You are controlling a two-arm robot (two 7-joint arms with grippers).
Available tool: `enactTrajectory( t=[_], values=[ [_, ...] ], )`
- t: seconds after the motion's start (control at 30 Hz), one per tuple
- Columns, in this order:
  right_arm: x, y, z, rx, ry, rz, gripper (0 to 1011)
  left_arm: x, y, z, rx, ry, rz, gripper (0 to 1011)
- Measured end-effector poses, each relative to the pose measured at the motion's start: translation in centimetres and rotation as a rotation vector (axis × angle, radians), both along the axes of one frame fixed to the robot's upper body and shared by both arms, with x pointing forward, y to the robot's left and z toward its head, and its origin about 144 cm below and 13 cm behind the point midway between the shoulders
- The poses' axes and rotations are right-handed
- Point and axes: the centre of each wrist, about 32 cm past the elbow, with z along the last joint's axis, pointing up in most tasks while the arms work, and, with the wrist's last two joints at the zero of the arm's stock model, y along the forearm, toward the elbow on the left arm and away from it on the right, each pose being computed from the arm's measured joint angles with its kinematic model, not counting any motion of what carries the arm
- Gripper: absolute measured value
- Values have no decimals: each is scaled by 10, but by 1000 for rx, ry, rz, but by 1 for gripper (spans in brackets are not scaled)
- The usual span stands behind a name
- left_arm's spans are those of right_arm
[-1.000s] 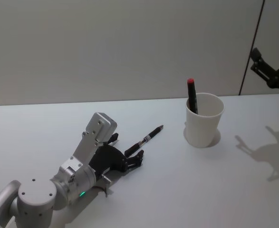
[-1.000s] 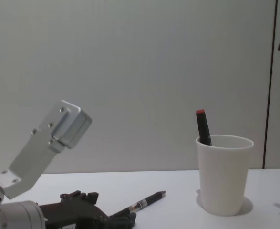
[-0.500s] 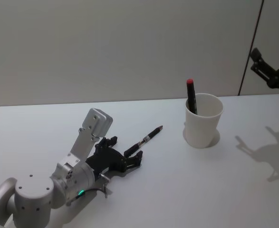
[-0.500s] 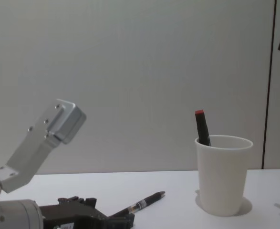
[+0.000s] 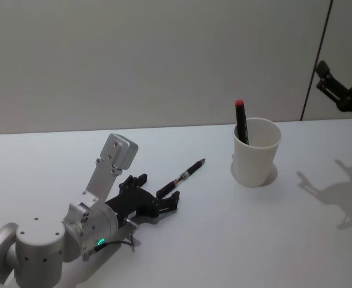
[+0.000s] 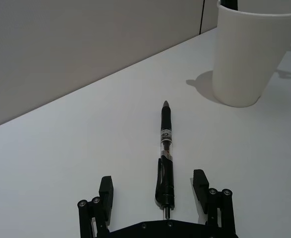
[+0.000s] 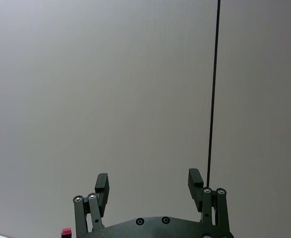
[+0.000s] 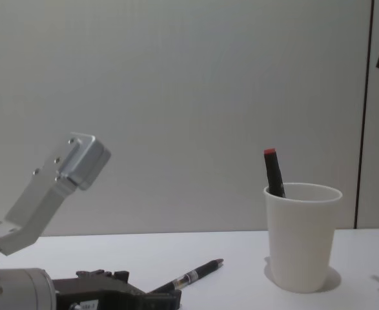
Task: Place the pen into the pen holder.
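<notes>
Nearest the robot, the left gripper sits low over the table, on the pen holder's left and closer to the robot than it. Its fingers are spread wide. The back end of the pen lies between them, with a gap on each side, so neither finger touches it as far as the left wrist view shows.

The pen is a slim black one with a clear middle section. It lies flat on the table, its tip aimed roughly toward the pen holder and well apart from it.

The pen holder, a white paper cup, stands upright farther back. A black marker with a red cap already leans inside it against the rim on the left gripper's side.

To the right of the pen holder and well above the table, the right gripper is raised and idle. Its fingers are apart and hold nothing.

By my judgement the task is at an early stage. The approach looks finished and the fingers straddle the pen, but the grasp is not yet made. What is left is to close on the pen, lift it, carry it across to the pen holder, tip it upright and let it drop in beside the marker without knocking the light cup.
</notes>
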Motion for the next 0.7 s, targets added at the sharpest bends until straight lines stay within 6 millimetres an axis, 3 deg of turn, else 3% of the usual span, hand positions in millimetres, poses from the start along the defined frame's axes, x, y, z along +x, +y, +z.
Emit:
enactTrajectory(
  t=[0.7],
  values=[
    [0,0,0,0,0,0,1002,0,1,1,-14,16,4,858]
  ],
)
